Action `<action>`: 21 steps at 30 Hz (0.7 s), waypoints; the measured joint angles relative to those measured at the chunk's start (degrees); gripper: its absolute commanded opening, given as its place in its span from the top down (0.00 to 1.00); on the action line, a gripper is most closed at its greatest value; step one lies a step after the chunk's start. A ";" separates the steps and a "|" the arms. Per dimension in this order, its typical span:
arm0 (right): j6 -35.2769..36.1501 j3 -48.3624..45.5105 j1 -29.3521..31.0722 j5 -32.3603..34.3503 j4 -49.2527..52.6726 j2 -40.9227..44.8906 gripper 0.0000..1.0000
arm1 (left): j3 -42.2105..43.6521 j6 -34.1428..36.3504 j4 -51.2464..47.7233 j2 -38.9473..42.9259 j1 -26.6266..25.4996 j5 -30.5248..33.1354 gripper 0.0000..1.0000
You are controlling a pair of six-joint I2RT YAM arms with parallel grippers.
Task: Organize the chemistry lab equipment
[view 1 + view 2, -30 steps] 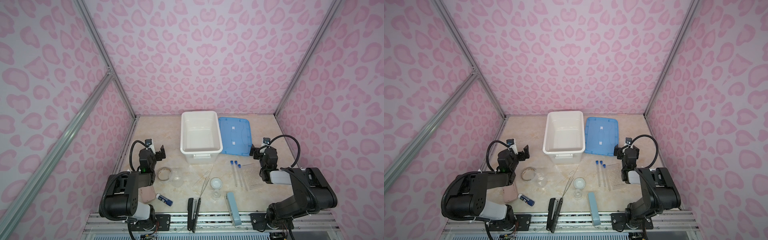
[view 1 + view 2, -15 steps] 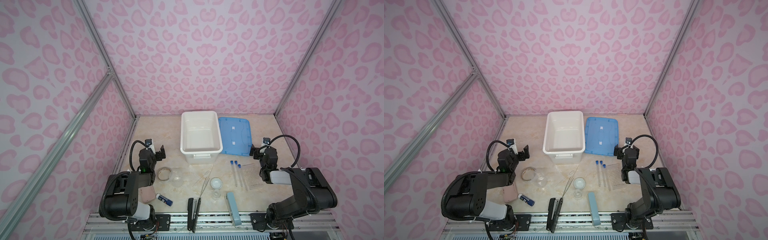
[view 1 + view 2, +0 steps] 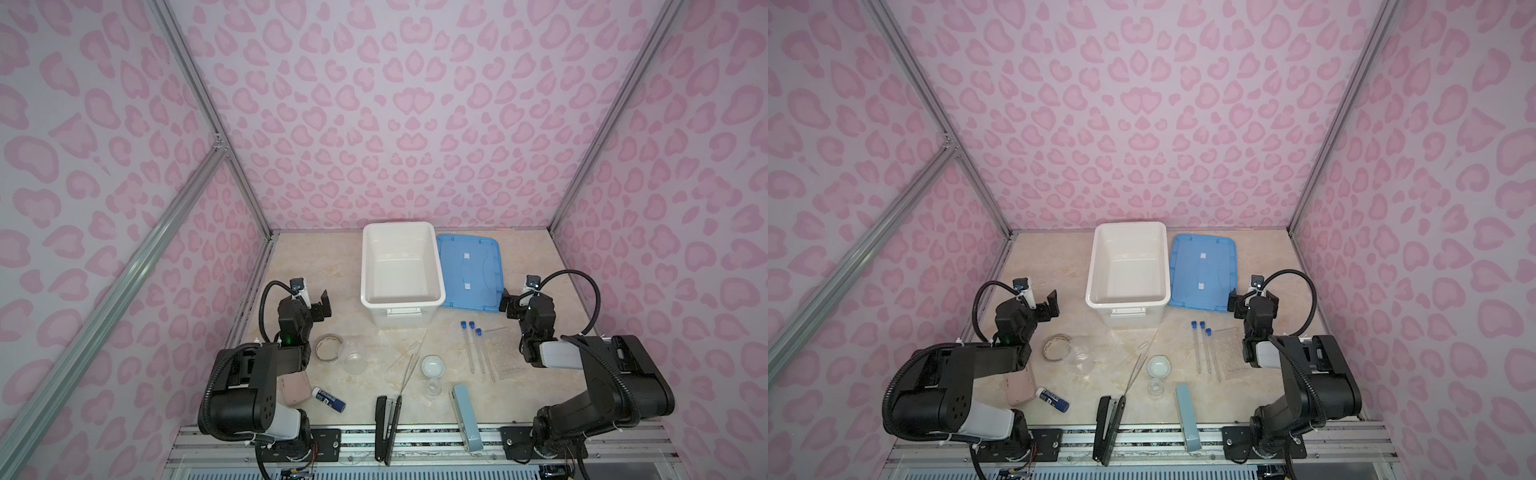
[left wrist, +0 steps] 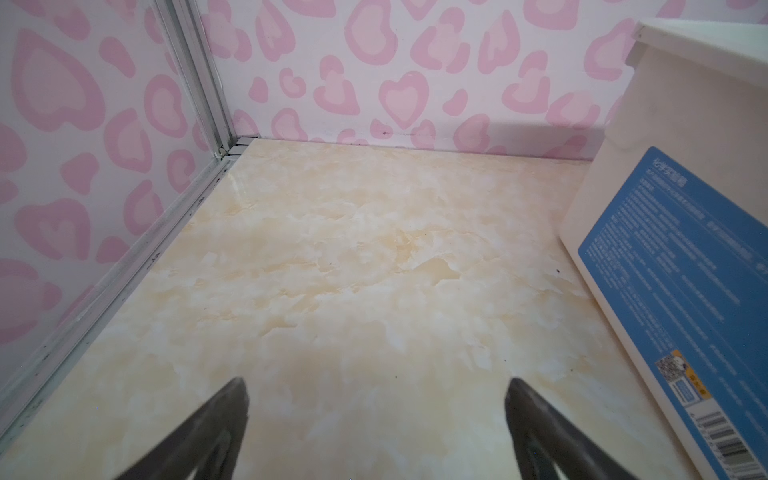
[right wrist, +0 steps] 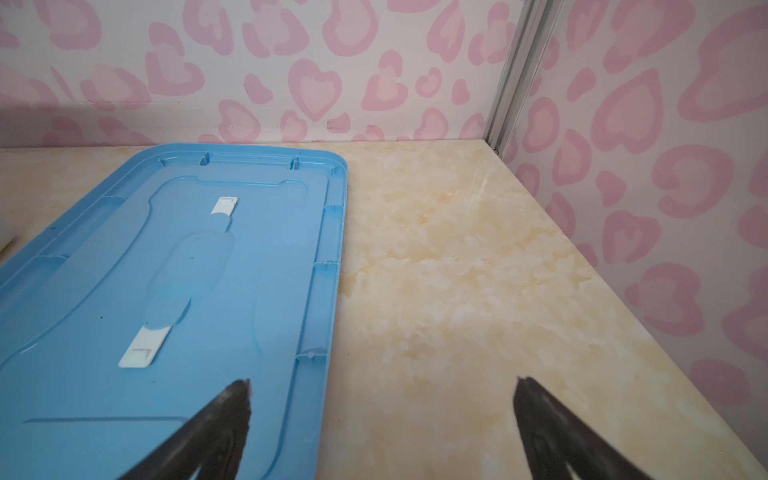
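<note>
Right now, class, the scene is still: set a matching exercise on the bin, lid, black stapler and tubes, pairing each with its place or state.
Things:
1 bin
2 lid
3 black stapler
4 tubes

Places or states:
A flat, just right of the bin
B front middle
C clear, lying side by side
D back middle, uncovered

Pairs: 1-D, 2-A, 3-B, 4-C.

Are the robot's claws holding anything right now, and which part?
Nothing is held. The left gripper and the right gripper are both open and empty. The three long clear tubes with blue caps lie untouched on the beige marble tabletop.
</note>
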State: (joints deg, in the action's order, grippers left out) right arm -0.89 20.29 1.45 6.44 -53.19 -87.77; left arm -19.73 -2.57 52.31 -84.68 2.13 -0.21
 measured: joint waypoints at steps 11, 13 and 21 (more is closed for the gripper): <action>0.00 0.00 -0.07 0.00 0.00 0.00 0.00 | 0.07 0.00 0.00 0.04 0.00 0.00 0.03; -0.04 0.00 -0.07 0.13 0.02 0.15 0.00 | 0.20 0.00 0.00 0.15 0.00 0.00 0.03; -0.42 3.98 -0.07 0.72 9.92 9.31 0.00 | -1.68 -1.90 -8.26 12.61 0.00 2.64 0.03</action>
State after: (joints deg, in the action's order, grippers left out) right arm -1.30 24.27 1.39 7.16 -43.27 -78.46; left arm -21.41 -4.47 44.05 -72.07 2.13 2.44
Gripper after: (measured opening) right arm 0.999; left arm 0.971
